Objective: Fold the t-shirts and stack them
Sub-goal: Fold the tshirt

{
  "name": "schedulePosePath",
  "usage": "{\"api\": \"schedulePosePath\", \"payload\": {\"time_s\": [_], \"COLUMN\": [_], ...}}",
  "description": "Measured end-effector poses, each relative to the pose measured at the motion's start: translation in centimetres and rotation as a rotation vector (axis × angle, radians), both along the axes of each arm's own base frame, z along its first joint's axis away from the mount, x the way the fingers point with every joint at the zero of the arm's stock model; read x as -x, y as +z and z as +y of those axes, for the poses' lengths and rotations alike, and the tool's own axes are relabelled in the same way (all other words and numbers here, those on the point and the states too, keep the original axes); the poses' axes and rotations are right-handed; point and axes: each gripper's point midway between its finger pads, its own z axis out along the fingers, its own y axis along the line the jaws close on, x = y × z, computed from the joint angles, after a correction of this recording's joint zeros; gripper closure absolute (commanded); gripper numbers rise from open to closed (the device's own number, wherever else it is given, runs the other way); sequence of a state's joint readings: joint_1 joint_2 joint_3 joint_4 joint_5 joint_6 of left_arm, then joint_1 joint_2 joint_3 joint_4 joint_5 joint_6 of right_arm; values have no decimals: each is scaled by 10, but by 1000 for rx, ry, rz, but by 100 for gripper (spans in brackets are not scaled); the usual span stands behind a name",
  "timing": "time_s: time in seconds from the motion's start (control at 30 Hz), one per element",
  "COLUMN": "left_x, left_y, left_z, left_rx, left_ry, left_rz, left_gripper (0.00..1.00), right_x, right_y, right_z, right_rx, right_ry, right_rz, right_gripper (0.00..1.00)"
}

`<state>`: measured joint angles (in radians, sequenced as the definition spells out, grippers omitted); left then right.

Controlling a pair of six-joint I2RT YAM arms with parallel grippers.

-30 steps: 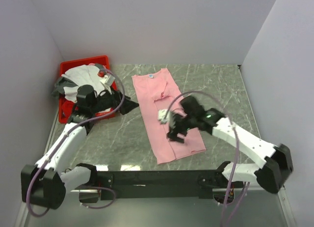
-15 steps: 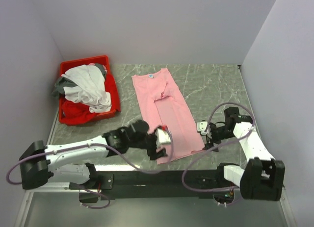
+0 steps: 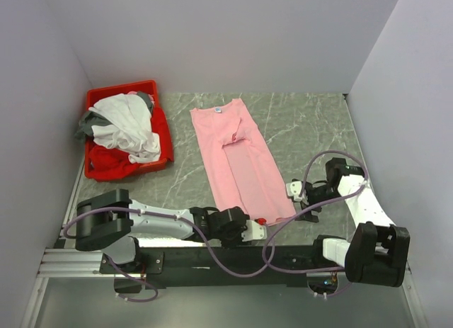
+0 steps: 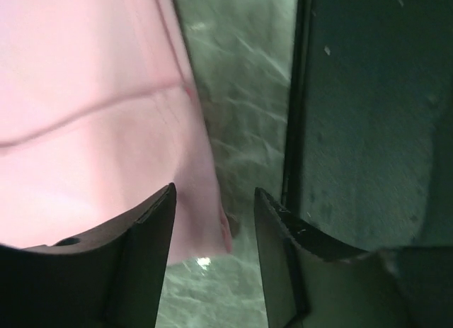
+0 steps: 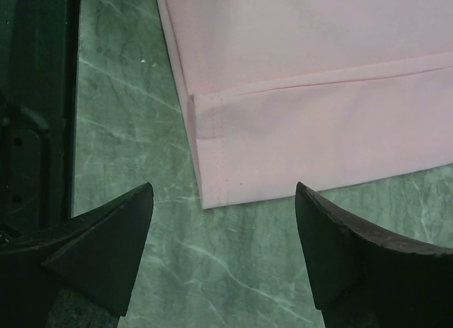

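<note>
A light pink t-shirt (image 3: 237,165) lies flat on the marble table as a long strip, its neck label at the far end. My left gripper (image 3: 260,224) is low at the shirt's near hem. In the left wrist view the pink hem corner (image 4: 216,229) lies between my part-open fingers (image 4: 152,243), and nothing is pinched. My right gripper (image 3: 291,199) hovers by the near right corner. The right wrist view shows that gripper (image 5: 223,190) wide open, with the shirt's corner (image 5: 209,193) just ahead of its tips. More t-shirts, white (image 3: 127,126), grey and red, are heaped in the bin.
A red plastic bin (image 3: 161,122) stands at the back left by the wall. The black frame rail (image 3: 212,256) runs along the near table edge, close to both grippers, and shows as rail (image 4: 368,94) and rail (image 5: 35,94). Walls close in the left, back and right.
My left arm has swung from the bin down to the pink shirt's near hem, its jaws narrowing. My right arm has pulled back off the shirt to its near right corner.
</note>
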<state>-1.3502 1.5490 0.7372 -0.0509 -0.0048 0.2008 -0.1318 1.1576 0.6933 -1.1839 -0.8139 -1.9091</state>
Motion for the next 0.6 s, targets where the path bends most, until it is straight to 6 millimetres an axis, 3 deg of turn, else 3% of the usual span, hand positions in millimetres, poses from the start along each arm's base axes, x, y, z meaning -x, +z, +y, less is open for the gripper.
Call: {"api": "schedulePosePath", "payload": {"time_s": [0.37,0.6], "left_x": [-25,-29], "left_y": [-1,-3], "left_z": [-5,-4], "left_rx": [-17,-29], "left_ry": [92,100], "left_rz": [-108,-130], "left_gripper": [62,89], "right_x": [14,20], "right_y": [-18,-35], "right_z": [-2,6], "right_rx": [65,158], "right_ry": [53,201], "right_rz": [-30,-123], "right_gripper": [13,16]}}
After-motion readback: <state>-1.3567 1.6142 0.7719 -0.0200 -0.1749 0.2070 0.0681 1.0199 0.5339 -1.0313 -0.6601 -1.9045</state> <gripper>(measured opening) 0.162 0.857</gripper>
